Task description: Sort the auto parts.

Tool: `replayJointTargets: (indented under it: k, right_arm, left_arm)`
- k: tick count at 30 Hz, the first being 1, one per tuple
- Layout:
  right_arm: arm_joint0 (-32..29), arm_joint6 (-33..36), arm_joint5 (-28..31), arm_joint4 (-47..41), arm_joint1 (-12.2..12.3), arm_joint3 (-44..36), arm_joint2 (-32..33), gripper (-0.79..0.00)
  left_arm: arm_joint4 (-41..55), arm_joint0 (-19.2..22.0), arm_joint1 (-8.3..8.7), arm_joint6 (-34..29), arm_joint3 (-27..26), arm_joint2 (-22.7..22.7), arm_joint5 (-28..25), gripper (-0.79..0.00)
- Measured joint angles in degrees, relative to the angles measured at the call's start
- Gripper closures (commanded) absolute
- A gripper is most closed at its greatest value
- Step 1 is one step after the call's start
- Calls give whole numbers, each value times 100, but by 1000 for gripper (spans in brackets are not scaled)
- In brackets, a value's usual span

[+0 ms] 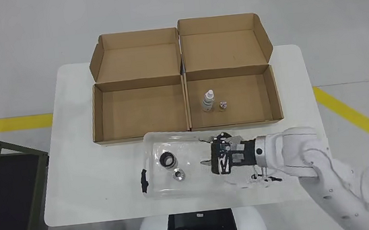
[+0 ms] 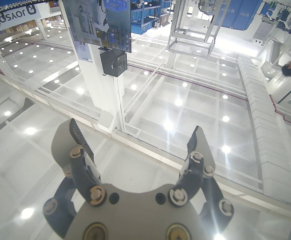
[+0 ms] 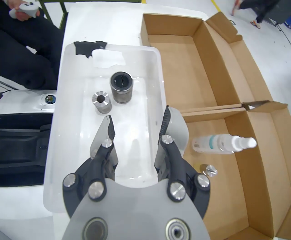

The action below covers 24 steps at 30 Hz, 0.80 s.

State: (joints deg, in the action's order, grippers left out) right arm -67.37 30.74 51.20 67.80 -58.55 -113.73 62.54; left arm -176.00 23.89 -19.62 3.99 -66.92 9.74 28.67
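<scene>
Right tool, jaws apart, above white tray

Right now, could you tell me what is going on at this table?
The robot's right pincer hovers open over the clear tray, where a dark linear bearing and a smaller slotted silver cylinder stand unsorted. A spray bottle and a small metal fitting sit in one cardboard box. The left pincer, open, points at the ceiling.

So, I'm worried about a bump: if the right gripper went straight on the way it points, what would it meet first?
Probably the dark sleeve standing in the white tray, about in line with the open right gripper; the silver collet sits just aside. Height is unclear.
</scene>
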Motion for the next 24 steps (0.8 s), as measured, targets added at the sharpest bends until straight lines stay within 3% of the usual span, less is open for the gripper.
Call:
replayJointTargets:
  k: [24]
  right_arm:
    - [786,130,-268,667,-342,951,-1711,-382]
  left_arm:
    - [0,0,0,0,0,0,0,-785]
